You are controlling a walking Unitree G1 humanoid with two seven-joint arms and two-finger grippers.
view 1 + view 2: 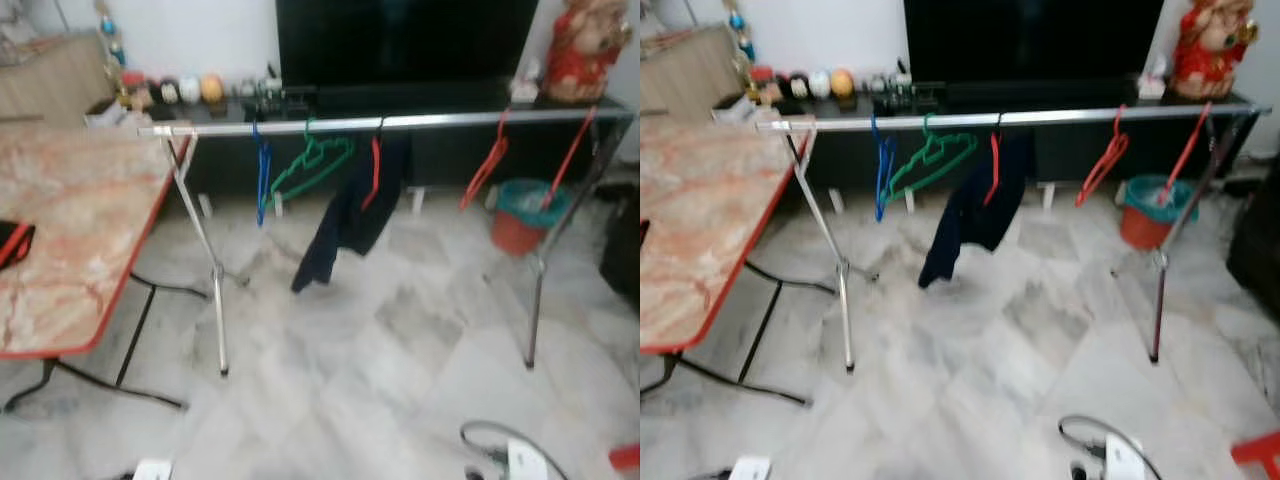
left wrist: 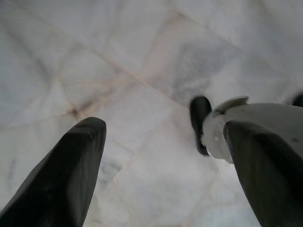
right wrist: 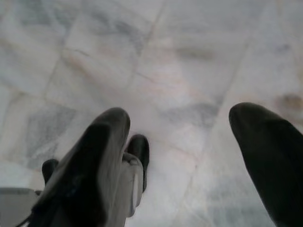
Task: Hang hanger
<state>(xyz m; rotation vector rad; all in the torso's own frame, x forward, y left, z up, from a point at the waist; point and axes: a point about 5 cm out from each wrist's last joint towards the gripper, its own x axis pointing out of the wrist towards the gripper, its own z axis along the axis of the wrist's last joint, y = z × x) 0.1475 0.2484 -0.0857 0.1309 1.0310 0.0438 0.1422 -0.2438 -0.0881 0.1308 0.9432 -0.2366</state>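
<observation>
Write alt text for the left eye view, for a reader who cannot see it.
A silver clothes rail spans a marble-tiled room, carrying a blue hanger, a green hanger, a red hanger with a dark garment and two more red hangers toward the right. A marble-topped table with a red edge stands at left, and a teal and orange bucket sits behind the rail.

table [image 1: 70,200] cropped left, shelf trinkets [image 1: 185,90] blurred

Hangers on the silver rail

A blue hanger [image 1: 262,180], a green hanger [image 1: 312,165] and a red hanger [image 1: 373,172] holding a dark cloth [image 1: 350,215] hang close together on the long rail [image 1: 400,122]. Two more red hangers [image 1: 487,160] hang further along, all far ahead of both pincers.
</observation>
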